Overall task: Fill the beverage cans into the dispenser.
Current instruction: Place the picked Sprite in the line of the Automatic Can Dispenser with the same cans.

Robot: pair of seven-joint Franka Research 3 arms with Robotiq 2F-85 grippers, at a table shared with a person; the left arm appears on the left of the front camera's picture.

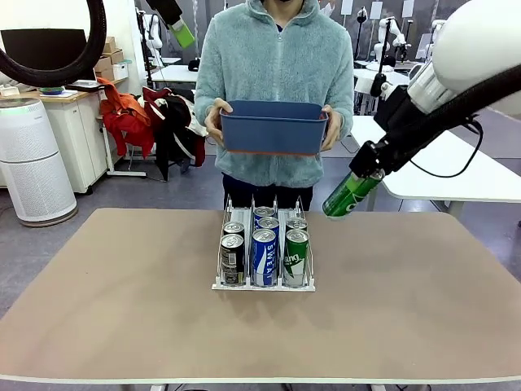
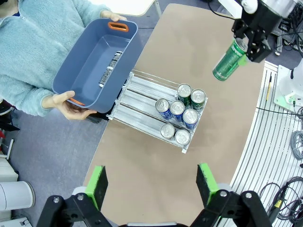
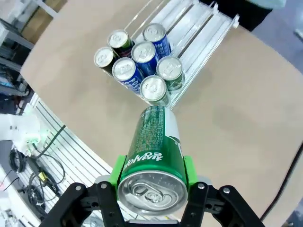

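Right gripper (image 1: 363,178) is clamped on a green can (image 1: 346,198), gripped near its silver top between the green pads. The can is held tilted in the air above the counter (image 1: 122,309), off to the right of the dispenser (image 1: 244,287) and clear of it. In the right wrist view the can's base is seen pointing down toward the counter just short of the dispenser's front. Left gripper (image 2: 152,174) is seen spread wide with nothing between its fingers, high above the counter's near side. The dispenser is placed mid-counter, and seven cans are packed toward its front lip: two black cans (image 1: 233,257) in the left lane, three blue-and-white cans (image 1: 264,254) in the middle, two green cans (image 1: 295,254) in the right. The rear parts of the lanes are left bare. A dark blue bin (image 1: 273,130) is held in both hands by a person at the far side.
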